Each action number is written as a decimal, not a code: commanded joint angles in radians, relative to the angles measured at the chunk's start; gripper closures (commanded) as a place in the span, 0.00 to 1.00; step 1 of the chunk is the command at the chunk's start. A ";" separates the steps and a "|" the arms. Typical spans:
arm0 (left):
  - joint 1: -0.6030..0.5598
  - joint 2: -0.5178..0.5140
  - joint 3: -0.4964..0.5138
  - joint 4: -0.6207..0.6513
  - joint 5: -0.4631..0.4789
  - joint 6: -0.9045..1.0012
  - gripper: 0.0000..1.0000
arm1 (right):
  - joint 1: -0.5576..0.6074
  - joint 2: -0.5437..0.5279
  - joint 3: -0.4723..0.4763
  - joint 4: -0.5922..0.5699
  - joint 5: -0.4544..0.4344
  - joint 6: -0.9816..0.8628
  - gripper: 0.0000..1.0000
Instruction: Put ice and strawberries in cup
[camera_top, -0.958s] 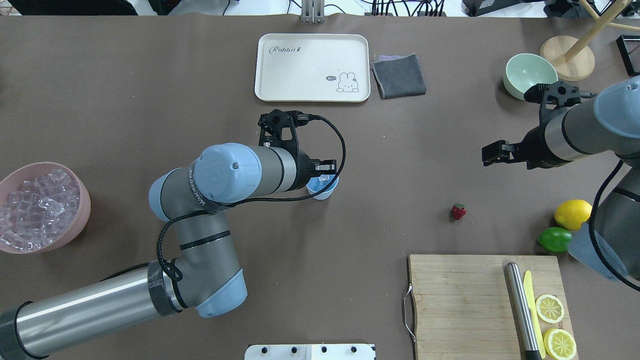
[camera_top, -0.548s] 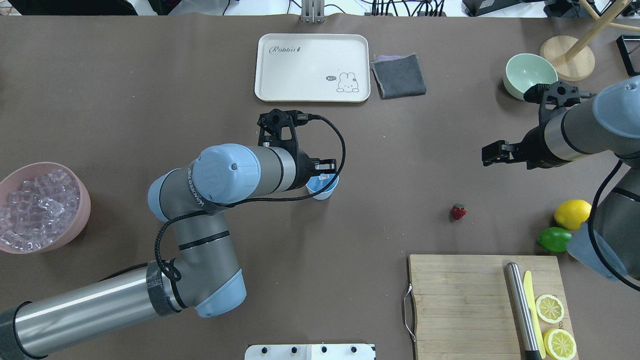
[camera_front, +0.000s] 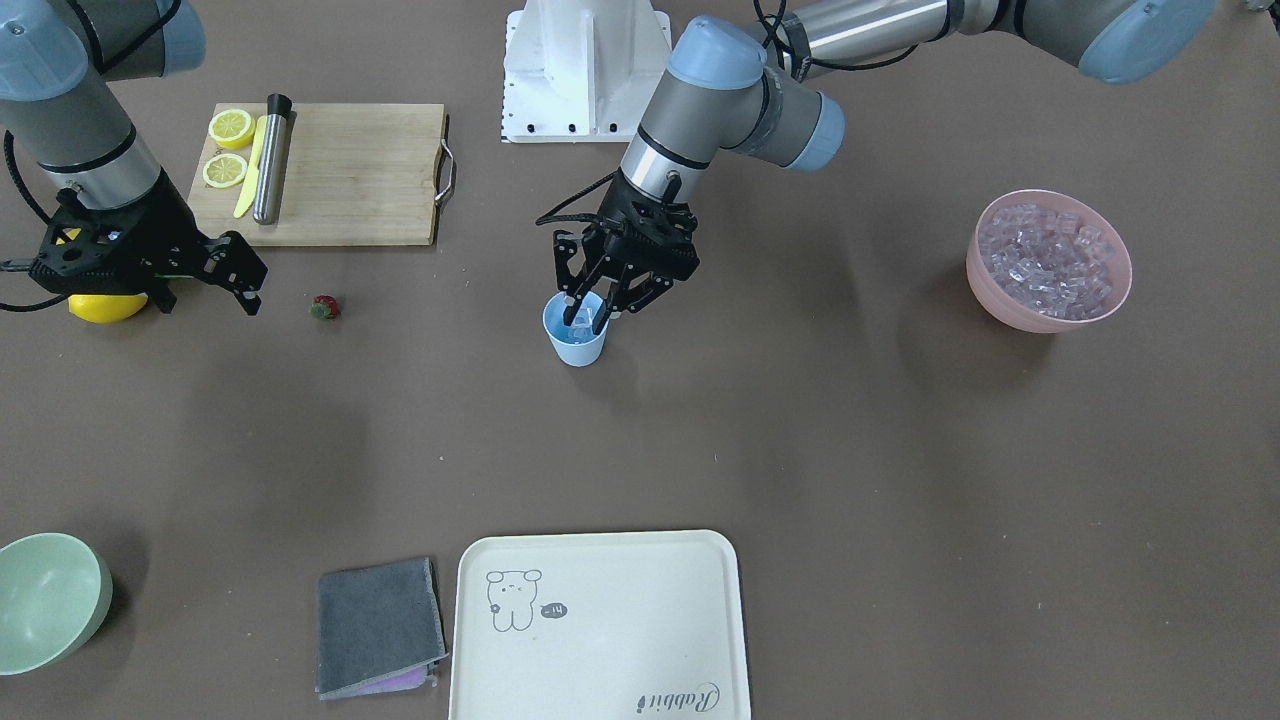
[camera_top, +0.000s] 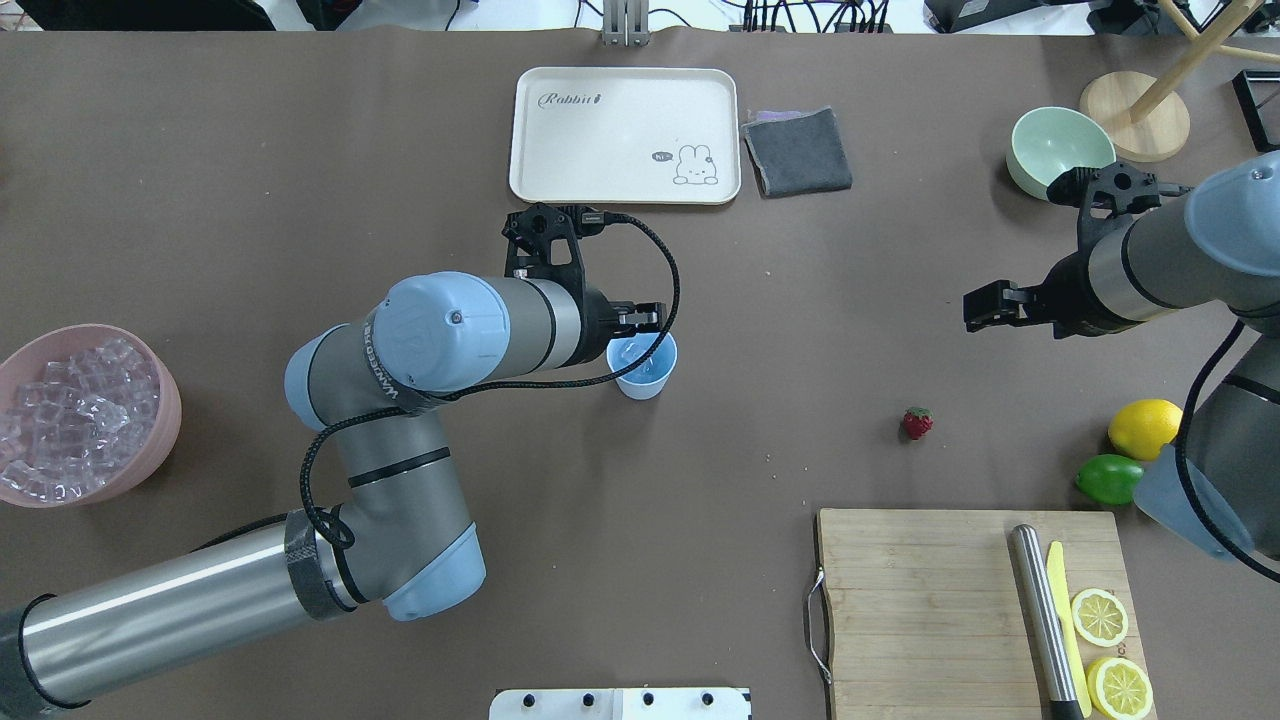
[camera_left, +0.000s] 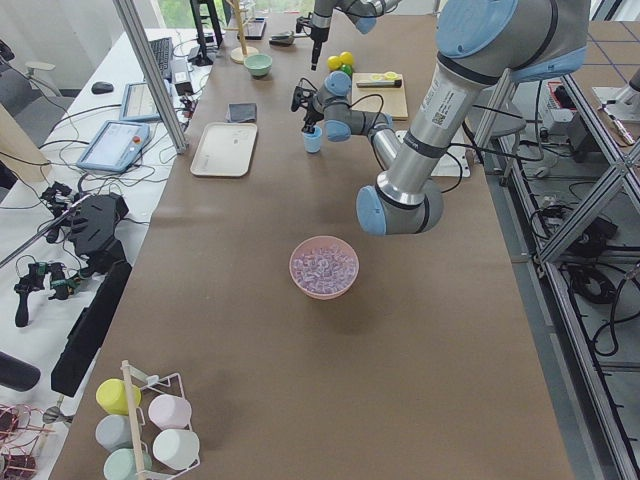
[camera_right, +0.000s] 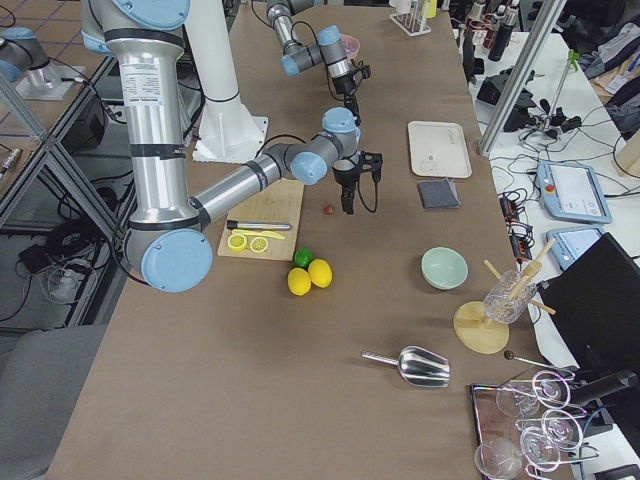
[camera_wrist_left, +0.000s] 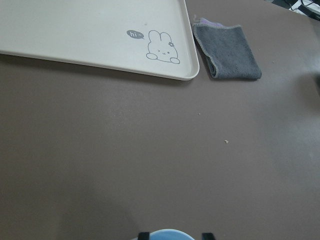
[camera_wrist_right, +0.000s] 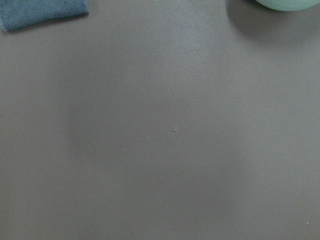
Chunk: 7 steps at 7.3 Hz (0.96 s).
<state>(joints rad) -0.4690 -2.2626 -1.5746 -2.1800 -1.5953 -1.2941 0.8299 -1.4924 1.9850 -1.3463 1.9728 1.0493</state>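
Ice (camera_top: 75, 415) fills the pink bowl (camera_top: 172, 425) at the far left, a heap of small clear cubes, glassy and hard-edged, likely slick to pinch. Toward the middle, the left hand (camera_front: 587, 312) hangs over the cup (camera_top: 655, 382), its fingers spread apart and gripping nothing. One cube (camera_top: 632, 352) lies inside the cup below them. The cup is thin light blue plastic, round-rimmed and tapering to a narrow base, so it probably tips easily. The step, as I judge it, is clearing the hand. Lift straight up, keeping both fingers off the rim, before swinging away. Further right, the strawberry (camera_top: 917, 423) sits alone on the matte brown tabletop (camera_top: 780, 300), tiny, red and pitted under a green cap. Its rounded body may roll, so a gentle, centred pinch suits it. Beyond it, the right hand (camera_top: 985, 305) hovers above the tabletop. It is wide open.
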 joint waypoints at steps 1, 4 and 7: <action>0.001 0.002 -0.005 0.000 -0.002 -0.001 0.02 | 0.000 0.001 0.000 0.000 -0.005 0.000 0.00; -0.078 0.086 -0.155 0.206 -0.096 0.056 0.01 | -0.002 0.003 -0.008 0.000 -0.017 0.000 0.00; -0.242 0.257 -0.422 0.578 -0.170 0.383 0.01 | -0.003 0.018 -0.029 0.000 -0.028 -0.002 0.00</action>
<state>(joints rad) -0.6425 -2.0960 -1.9235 -1.6814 -1.7438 -1.0523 0.8274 -1.4783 1.9658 -1.3469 1.9478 1.0489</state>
